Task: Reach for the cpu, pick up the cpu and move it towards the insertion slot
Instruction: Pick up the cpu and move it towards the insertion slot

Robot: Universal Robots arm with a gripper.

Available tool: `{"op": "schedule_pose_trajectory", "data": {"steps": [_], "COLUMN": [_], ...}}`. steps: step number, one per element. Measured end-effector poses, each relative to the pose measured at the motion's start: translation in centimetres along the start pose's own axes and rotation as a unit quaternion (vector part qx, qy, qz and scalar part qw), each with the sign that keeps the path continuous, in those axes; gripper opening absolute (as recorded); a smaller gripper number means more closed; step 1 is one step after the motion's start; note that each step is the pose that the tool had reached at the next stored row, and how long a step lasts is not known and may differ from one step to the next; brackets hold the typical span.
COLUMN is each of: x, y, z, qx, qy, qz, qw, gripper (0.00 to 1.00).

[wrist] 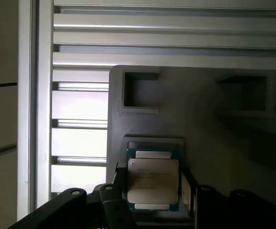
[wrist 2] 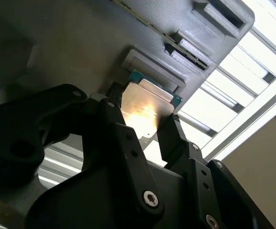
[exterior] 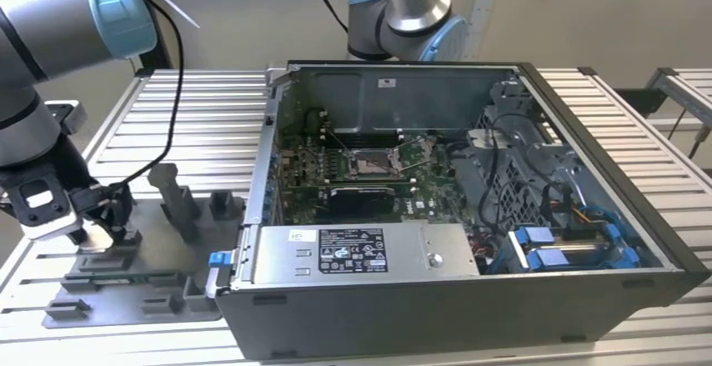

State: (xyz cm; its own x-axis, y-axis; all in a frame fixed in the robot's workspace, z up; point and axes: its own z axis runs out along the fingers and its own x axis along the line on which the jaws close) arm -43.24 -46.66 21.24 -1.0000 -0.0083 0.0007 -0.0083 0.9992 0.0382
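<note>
The cpu [wrist: 152, 180] is a thin square chip with a silvery top and green edges. It sits between my gripper's [wrist: 153, 191] black fingers [wrist: 117, 188], just off its square seat in the grey fixture plate [wrist: 209, 138]. In the second wrist view the fingers [wrist 2: 171, 131] press both sides of the cpu [wrist 2: 145, 109], so the gripper [wrist 2: 142, 121] is shut on it. In the exterior view my gripper [exterior: 95, 231] hangs low over the fixture plate [exterior: 133, 303] at the exterior view's left. The insertion slot [exterior: 371, 163], a shiny metal frame with a dark centre, lies inside the open computer case [exterior: 456, 299].
Grey upright fixture blocks [exterior: 178, 199] stand on the plate between my gripper and the case wall. A second robot arm [exterior: 403, 12] stands behind the case. A metal power supply box [exterior: 356, 253] and blue drive caddies [exterior: 562, 253] fill the case's near side. Everything rests on a slatted aluminium table [exterior: 200, 107].
</note>
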Motion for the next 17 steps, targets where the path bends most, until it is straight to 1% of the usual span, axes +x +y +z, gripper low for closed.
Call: {"op": "schedule_pose_trajectory", "data": {"steps": [6,10,17], "x": [0.0,0.0,0.0], "y": [0.03,0.05,0.09], "z": [-0.76,-1.39,-2.24], "qx": [-0.0001,0.0,0.0], "qy": [0.0003,0.0005,0.0005], "qz": [0.0,0.0,0.0], "qw": [1.0,1.0,1.0], "gripper": [0.0,0.0,0.0]}}
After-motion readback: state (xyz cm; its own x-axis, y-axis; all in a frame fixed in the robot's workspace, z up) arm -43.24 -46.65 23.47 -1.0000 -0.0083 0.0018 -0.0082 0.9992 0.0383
